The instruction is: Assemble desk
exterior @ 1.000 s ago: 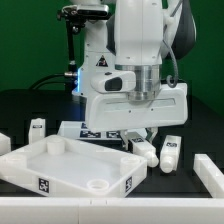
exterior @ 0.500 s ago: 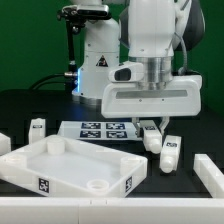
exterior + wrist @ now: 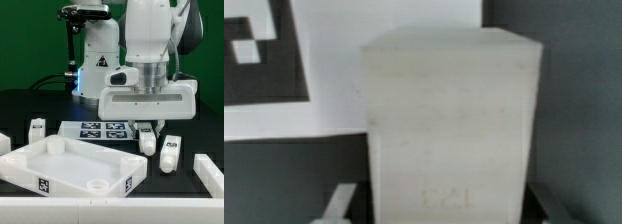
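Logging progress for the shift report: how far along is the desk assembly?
Done: nothing fitted yet. The desk top lies with its visible corner sockets empty. In hand: the claw grips one leg beside the marker board. Left: seating that leg and the loose legs lying around.

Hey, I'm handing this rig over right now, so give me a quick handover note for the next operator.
Claw: shut on one leg, which is held level by the marker board's corner on the exterior view's right. Cannot tell if it is off the table.
Desk top: lies flat in front with its sockets up; the near corner socket is empty.
Loose legs: second leg beside the held one; third leg behind the top, on the exterior view's left.
Done: one leg grasped.
Left: no leg seen fitted yet. Seat this one, then the others.
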Available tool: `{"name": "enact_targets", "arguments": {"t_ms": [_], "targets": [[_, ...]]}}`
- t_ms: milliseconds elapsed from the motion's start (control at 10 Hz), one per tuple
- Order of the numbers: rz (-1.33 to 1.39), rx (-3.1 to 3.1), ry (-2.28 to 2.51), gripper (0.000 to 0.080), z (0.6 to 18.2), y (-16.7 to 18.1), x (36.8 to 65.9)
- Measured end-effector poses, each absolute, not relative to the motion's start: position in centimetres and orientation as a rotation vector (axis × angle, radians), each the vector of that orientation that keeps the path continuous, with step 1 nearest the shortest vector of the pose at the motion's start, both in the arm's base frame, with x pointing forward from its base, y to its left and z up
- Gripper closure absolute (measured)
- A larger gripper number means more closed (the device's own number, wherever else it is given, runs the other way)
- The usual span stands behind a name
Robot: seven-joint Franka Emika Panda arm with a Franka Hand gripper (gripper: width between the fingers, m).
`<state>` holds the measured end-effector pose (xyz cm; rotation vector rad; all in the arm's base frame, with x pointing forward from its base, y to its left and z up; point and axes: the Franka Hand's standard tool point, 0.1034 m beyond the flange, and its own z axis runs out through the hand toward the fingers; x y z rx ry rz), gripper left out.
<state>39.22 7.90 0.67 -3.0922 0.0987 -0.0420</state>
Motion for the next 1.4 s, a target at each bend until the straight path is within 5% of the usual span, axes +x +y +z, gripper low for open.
{"name": "enact_targets", "arguments": {"t_ms": [200, 400, 600, 1400], "targets": [[-0.042, -3.092, 0.096, 0.053, 0.67, 7.9, 39.22], [-0.025, -3.092, 0.103, 0.0225, 0.58, 7.77, 39.07], [0.004, -3.089, 0.129, 0.0165, 0.45, 7.41, 38.86], [0.037, -3.083, 0.17, 0.0151, 0.33, 7.02, 38.69]]}}
